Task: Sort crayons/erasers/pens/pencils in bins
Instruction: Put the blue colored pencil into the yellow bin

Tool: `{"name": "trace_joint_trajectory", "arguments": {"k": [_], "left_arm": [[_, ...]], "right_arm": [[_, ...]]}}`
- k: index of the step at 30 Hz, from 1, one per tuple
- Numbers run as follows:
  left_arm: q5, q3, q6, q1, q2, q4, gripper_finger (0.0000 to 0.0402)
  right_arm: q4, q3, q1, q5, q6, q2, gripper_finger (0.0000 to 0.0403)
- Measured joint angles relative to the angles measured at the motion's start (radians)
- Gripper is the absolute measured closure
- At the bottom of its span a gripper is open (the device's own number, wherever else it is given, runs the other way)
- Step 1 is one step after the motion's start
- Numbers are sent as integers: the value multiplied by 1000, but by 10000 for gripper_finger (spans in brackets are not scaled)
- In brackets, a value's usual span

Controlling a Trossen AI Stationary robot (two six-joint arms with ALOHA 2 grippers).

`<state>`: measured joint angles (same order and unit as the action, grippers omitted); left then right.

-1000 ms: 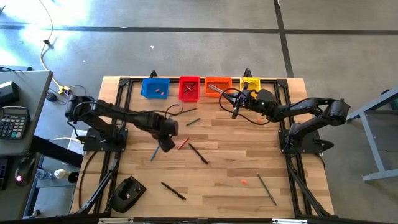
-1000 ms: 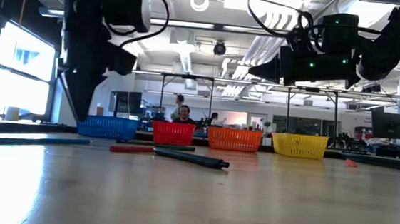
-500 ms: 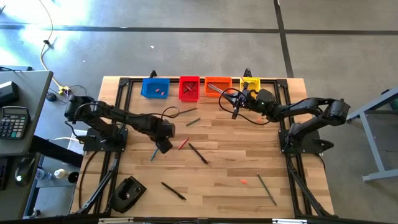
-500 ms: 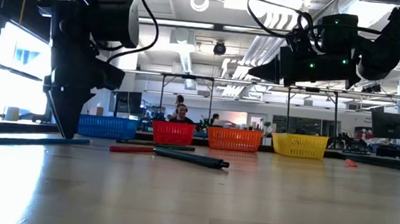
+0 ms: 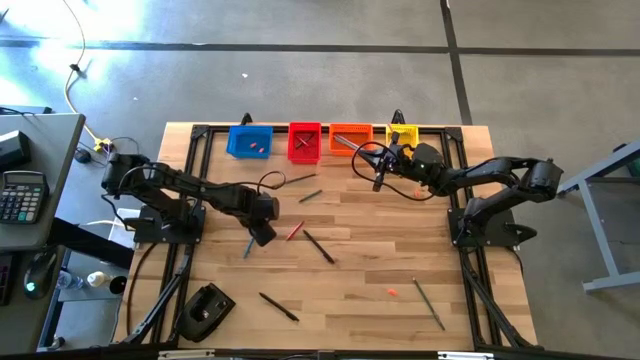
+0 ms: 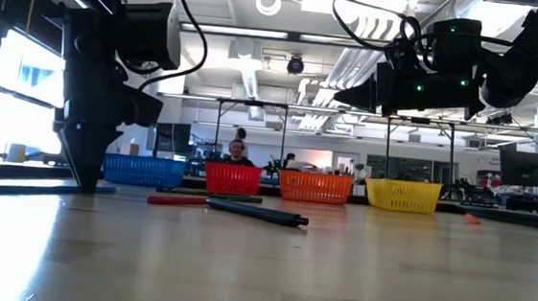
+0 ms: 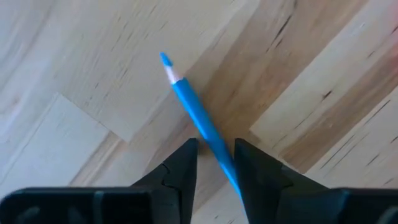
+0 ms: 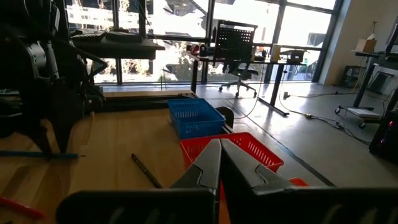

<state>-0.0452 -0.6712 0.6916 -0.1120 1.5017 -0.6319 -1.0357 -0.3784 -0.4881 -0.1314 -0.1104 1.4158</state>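
A blue pencil [image 5: 247, 246] lies flat on the table left of centre; it also shows in the left wrist view [image 7: 193, 112]. My left gripper [image 5: 259, 233] points down over it, open by a narrow gap. One finger stands on each side of the pencil, tips down at the tabletop [image 6: 82, 184]. My right gripper [image 5: 379, 180] hangs shut and empty above the table near the orange bin [image 5: 349, 138]. The blue bin [image 5: 249, 141], red bin [image 5: 304, 141] and yellow bin [image 5: 402, 134] stand in the same far row. Small pink erasers [image 5: 257, 147] lie in the blue bin. My left gripper's fingers [image 7: 180, 168] come from above and stand astride the blue pencil near its pointed end, slanting across it. The pencil lies flat on the table and runs under one finger. Whether the fingers touch it, I cannot tell.
Loose on the table are a red stick [image 5: 294, 231], dark pens [image 5: 319, 246] [image 5: 279, 306], a green pencil [image 5: 310, 196], a grey-green pencil [image 5: 430, 304] and a tiny red lump [image 5: 392, 292]. A black device [image 5: 205, 310] sits at the near left corner.
My left gripper has come down to the tabletop and gone a little toward the table's left edge, ending astride the blue pencil. The pencil has not moved.
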Motion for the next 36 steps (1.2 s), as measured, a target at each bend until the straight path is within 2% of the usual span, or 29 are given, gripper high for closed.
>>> {"name": "trace_joint_trajectory", "arguments": {"k": [13,22,28,36], "left_arm": [[22,2,-99,-13,1,16,395],[16,5,-101,-13,-28,15,399],[6,6,-85,-13,-139,-13,400],[-25,5,-81,-41,-213,83,400]], "right_arm": [[-4,0,0,0,5,0,403],[1,0,0,-2,24,0,403],[30,0,0,-13,25,0,403],[52,0,0,-14,25,0,403]]}}
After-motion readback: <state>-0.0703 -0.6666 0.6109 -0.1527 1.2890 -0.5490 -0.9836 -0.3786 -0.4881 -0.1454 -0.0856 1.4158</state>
